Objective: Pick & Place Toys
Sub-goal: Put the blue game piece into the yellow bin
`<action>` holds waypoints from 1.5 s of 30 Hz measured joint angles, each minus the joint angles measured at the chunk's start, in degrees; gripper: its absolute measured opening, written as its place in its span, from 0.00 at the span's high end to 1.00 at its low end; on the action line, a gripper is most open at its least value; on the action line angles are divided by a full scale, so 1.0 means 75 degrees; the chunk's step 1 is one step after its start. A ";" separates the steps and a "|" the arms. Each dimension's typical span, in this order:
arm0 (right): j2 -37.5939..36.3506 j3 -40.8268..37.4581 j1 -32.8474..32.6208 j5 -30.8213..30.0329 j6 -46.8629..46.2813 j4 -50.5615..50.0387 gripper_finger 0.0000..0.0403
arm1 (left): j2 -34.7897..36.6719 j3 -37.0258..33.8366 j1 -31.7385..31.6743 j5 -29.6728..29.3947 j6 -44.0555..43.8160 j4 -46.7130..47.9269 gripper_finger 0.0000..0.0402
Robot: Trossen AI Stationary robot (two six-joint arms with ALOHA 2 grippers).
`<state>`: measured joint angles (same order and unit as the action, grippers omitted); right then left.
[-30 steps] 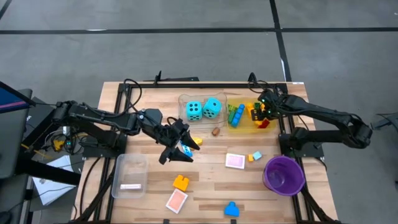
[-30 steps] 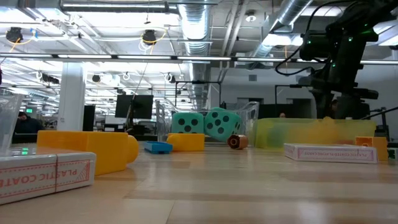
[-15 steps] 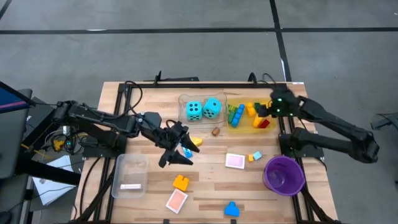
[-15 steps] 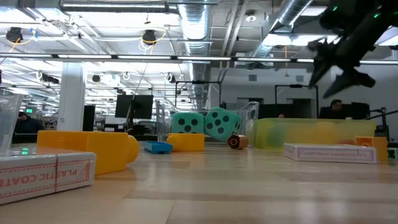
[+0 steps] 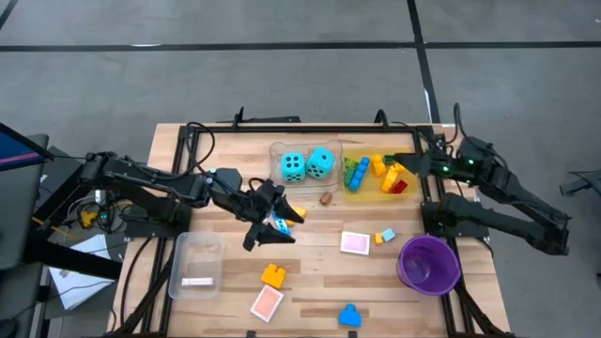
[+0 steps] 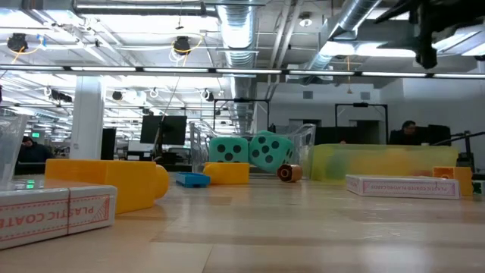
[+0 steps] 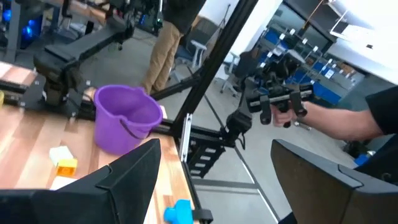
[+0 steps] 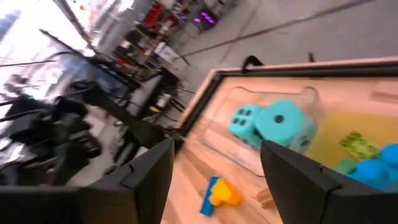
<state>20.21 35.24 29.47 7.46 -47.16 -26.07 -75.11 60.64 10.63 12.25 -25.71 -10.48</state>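
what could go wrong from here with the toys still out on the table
The left gripper hangs open right over a small blue and yellow brick; coming down off-centre could knock it away rather than grasp it. The blue brick lies close to the table's near edge, so a nudge might push it off.

dice: two turquoise foam dice (image 5: 307, 165), side by side in the clear tray (image 5: 278, 150)
bricks: colored bricks (image 5: 377, 174) right of that tray
tiles: pink tile (image 5: 355, 243) nearer than it

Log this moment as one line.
left gripper: open, empty, mid-table | right gripper: open, empty, above yellow tray | dice: in clear tray
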 joint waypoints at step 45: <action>-0.0292 -0.0006 -0.1013 0.0235 0.0504 0.0452 0.42 | -0.3255 0.0007 -0.0098 -0.3448 -0.7096 0.4171 0.27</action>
<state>18.02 35.20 21.87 9.23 -43.38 -22.68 -99.53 60.69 9.90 -13.61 -78.93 20.81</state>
